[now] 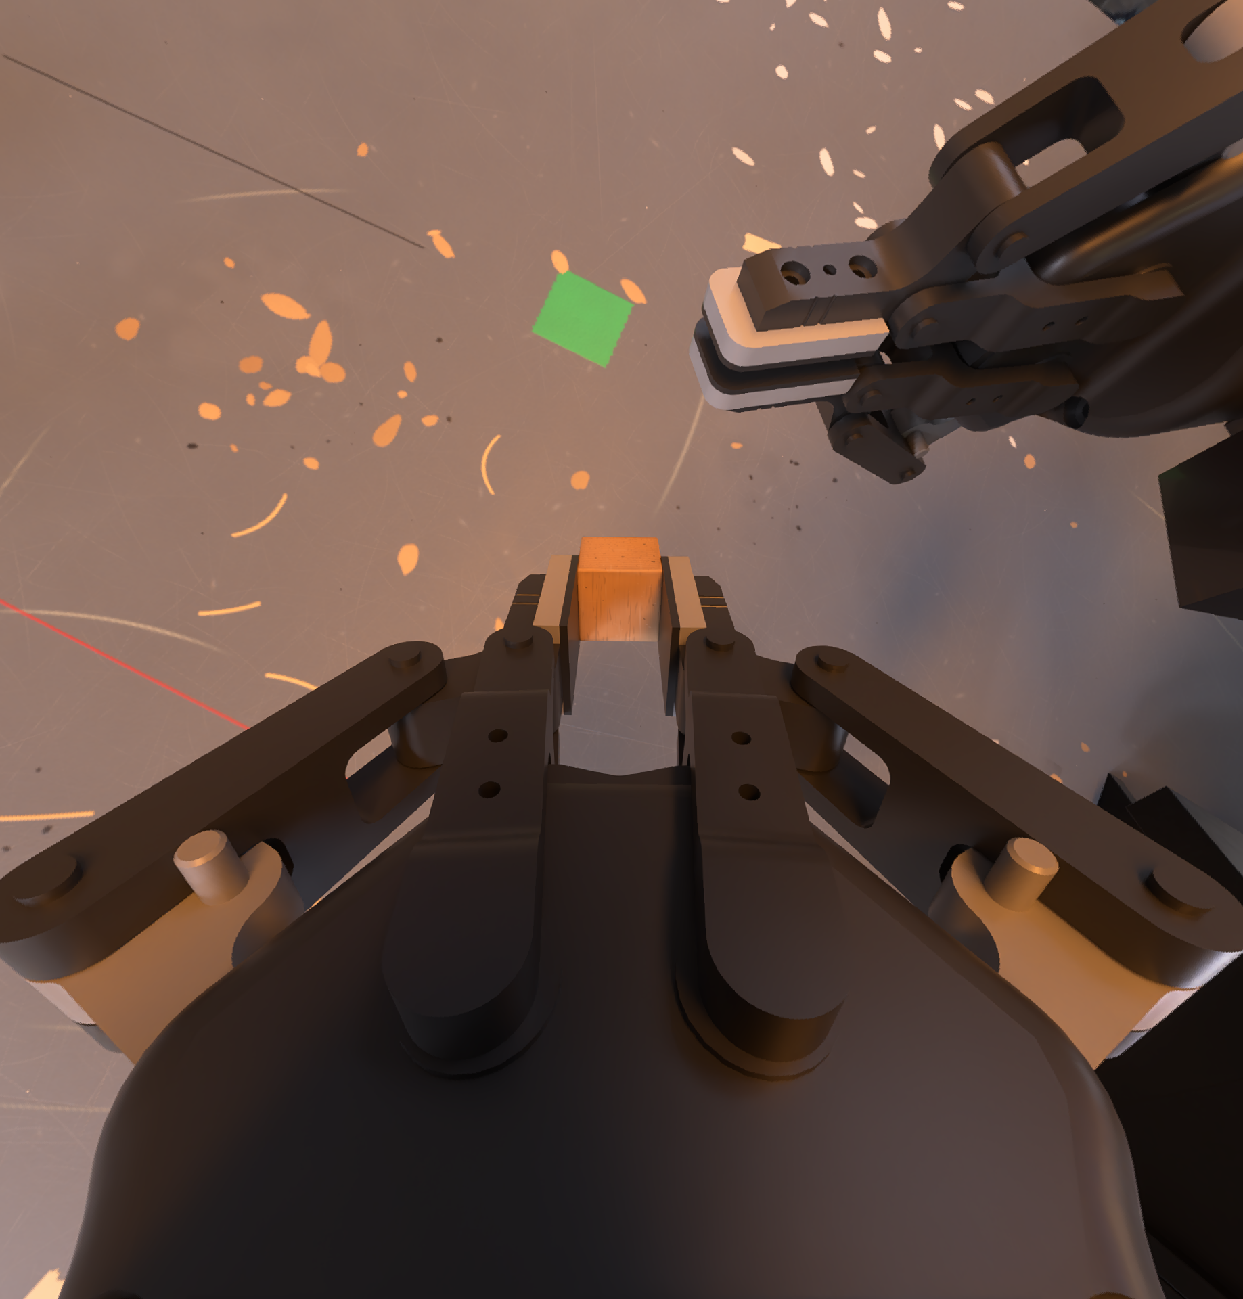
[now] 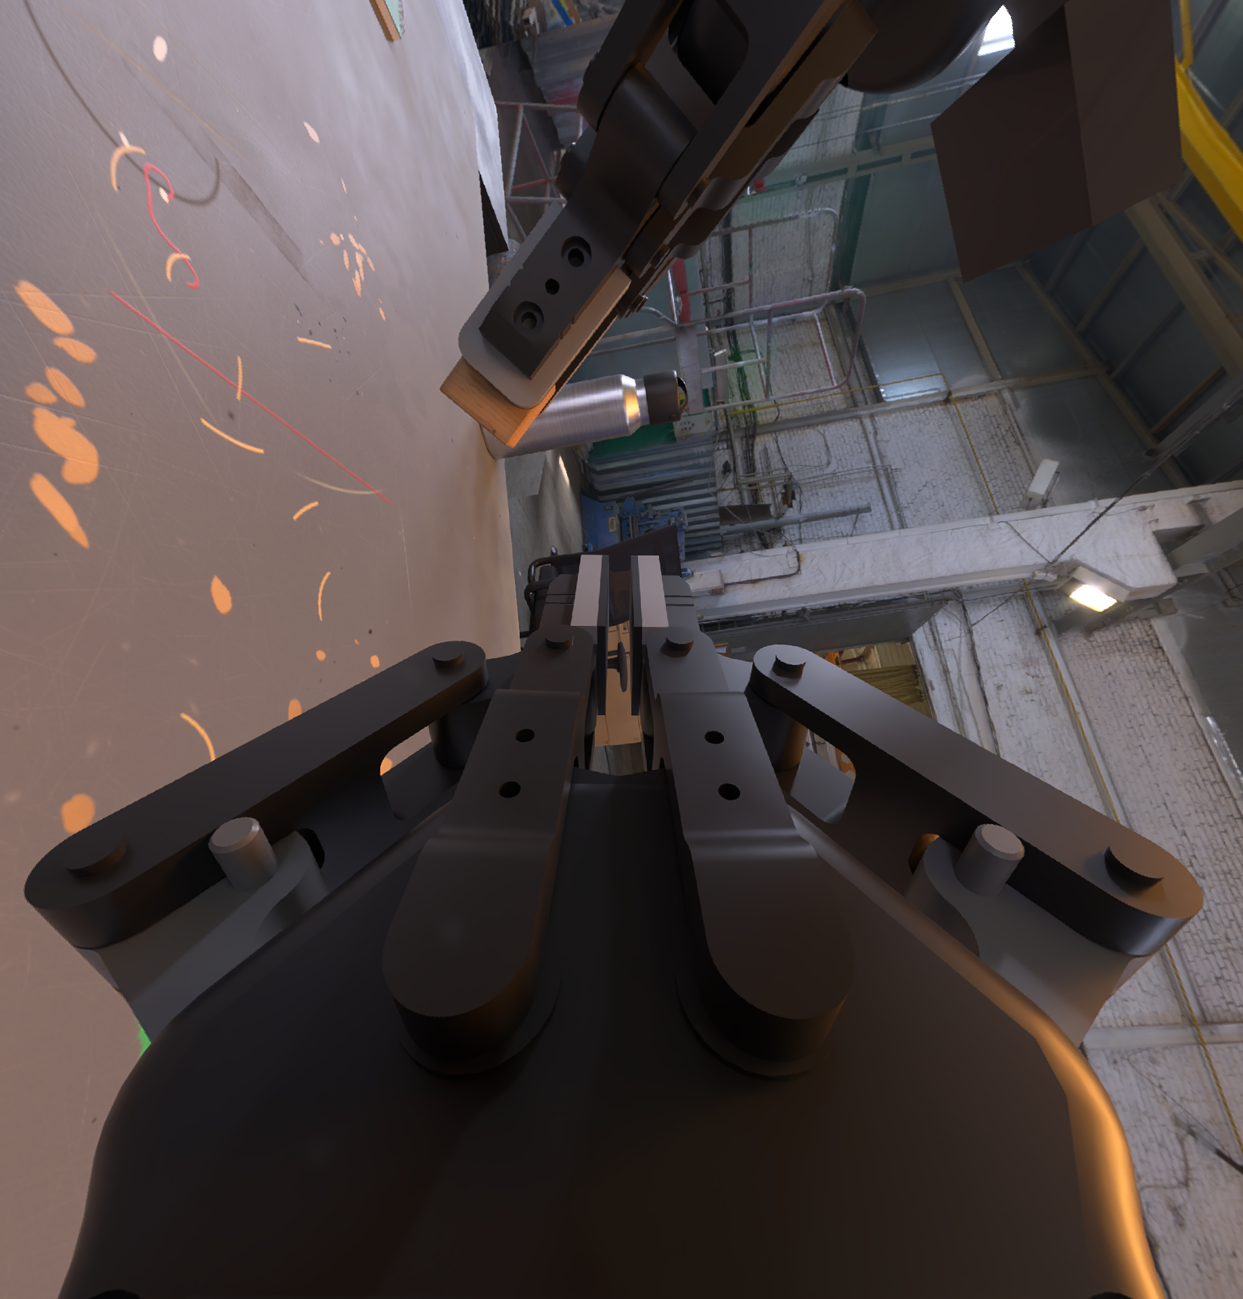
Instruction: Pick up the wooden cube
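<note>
In the left wrist view my left gripper point(image 1: 617, 597) is shut on the wooden cube point(image 1: 617, 594), a small orange-brown block held between both pads above the grey table point(image 1: 182, 492). In the right wrist view the cube point(image 2: 488, 408) shows at the tip of the left gripper point(image 2: 527, 365), clear of the table. My right gripper point(image 2: 620, 590) is shut and empty, its pads nearly together. It also shows in the left wrist view point(image 1: 717, 351) at the upper right, beyond the cube.
A flat green square point(image 1: 583, 318) lies on the table ahead of the cube. A silver metal bottle point(image 2: 597, 415) stands near the table's edge point(image 2: 499, 422). Orange paint flecks and thin lines mark the tabletop.
</note>
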Motion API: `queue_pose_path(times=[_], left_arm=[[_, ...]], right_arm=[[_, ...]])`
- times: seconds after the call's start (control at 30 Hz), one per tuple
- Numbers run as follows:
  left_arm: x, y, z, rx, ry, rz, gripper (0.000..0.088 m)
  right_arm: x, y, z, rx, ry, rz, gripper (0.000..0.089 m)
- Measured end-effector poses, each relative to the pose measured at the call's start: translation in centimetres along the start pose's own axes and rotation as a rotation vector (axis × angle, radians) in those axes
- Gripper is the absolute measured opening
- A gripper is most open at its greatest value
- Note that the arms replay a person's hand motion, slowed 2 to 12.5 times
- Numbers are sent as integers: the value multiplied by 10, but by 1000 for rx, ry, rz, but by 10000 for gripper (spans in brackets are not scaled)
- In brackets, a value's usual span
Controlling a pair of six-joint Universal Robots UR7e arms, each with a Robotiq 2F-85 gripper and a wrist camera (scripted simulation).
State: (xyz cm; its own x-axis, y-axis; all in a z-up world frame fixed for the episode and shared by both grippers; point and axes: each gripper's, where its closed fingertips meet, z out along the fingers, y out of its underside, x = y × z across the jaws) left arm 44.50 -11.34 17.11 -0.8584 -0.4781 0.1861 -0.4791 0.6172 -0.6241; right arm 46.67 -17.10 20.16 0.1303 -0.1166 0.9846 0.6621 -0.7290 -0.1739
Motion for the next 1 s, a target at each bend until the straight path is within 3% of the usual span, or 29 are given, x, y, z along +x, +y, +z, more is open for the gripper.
queue_pose_path(times=[1.0], left_arm=[[-1,3,1,-15,2,-22,199]], right_arm=[[-5,2,1,-31,13,-135,54]])
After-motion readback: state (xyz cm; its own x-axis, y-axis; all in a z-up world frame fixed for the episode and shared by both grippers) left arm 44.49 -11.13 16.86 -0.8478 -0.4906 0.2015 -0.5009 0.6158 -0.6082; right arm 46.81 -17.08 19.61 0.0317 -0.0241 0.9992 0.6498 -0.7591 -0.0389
